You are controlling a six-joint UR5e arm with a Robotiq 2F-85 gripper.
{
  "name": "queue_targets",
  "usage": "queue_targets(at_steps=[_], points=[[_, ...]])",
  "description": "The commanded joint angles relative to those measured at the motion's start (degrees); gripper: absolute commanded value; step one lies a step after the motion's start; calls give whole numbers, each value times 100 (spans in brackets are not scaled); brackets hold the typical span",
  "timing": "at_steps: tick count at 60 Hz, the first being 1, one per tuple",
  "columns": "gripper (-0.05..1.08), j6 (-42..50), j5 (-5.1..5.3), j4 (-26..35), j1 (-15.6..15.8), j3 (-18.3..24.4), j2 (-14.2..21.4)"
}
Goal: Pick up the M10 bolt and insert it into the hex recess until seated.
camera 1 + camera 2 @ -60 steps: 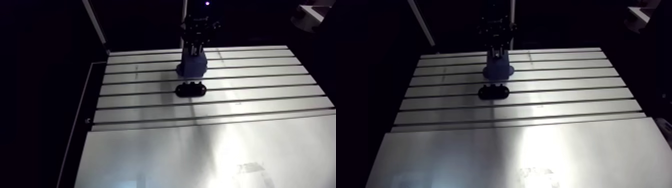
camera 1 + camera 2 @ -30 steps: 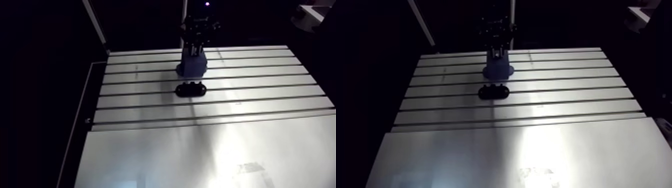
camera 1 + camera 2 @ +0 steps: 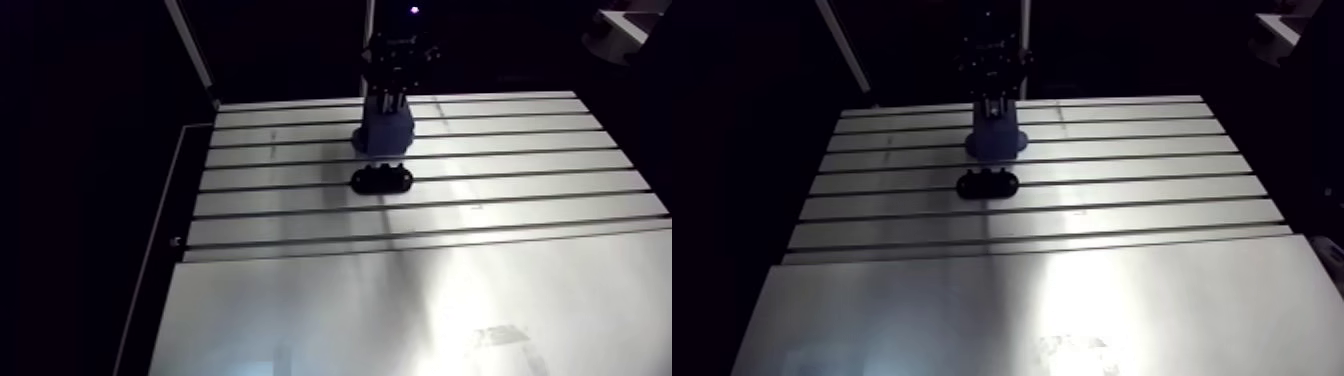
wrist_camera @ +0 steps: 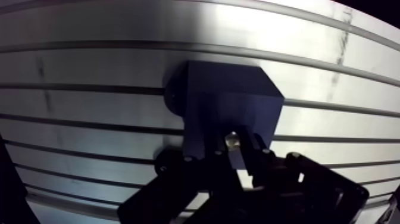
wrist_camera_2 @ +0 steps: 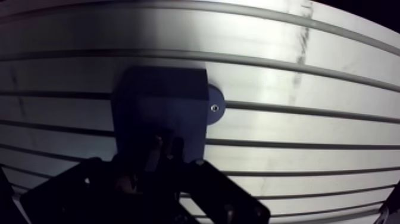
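Observation:
A dark blue block [image 3: 385, 131] stands on the slotted aluminium table [image 3: 520, 165], towards its back. My gripper [image 3: 391, 97] hangs straight over the block. In the wrist view the gripper [image 4: 233, 150] is down at the block's top face [image 4: 229, 98]. Its two dark fingers are close together, with a small shiny bolt [image 4: 232, 139] pinched between the tips. The bolt's end is at the block's top surface; the recess itself is hidden under the fingers. A round flange [image 5: 213, 107] with a small screw sticks out from the block's side.
A small black oval part [image 3: 381, 180] lies on the table just in front of the blue block. Nearer the camera the slots end and a smooth metal plate [image 3: 450, 310] begins. A dark frame post [image 3: 190, 50] rises at the table's back left corner.

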State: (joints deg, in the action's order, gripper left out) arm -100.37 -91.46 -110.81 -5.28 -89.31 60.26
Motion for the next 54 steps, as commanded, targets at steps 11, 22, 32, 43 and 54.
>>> queue_targets(at_steps=[11, 22, 32, 43, 54], points=[[76, -119, -16, 2, 0, 6, 7], [76, -168, -7, 2, 0, 31, 8], [76, -206, -7, 2, -7, 49, 16], [76, -222, -7, 2, 0, 59, 16], [76, -338, -7, 9, 0, 49, 16]])
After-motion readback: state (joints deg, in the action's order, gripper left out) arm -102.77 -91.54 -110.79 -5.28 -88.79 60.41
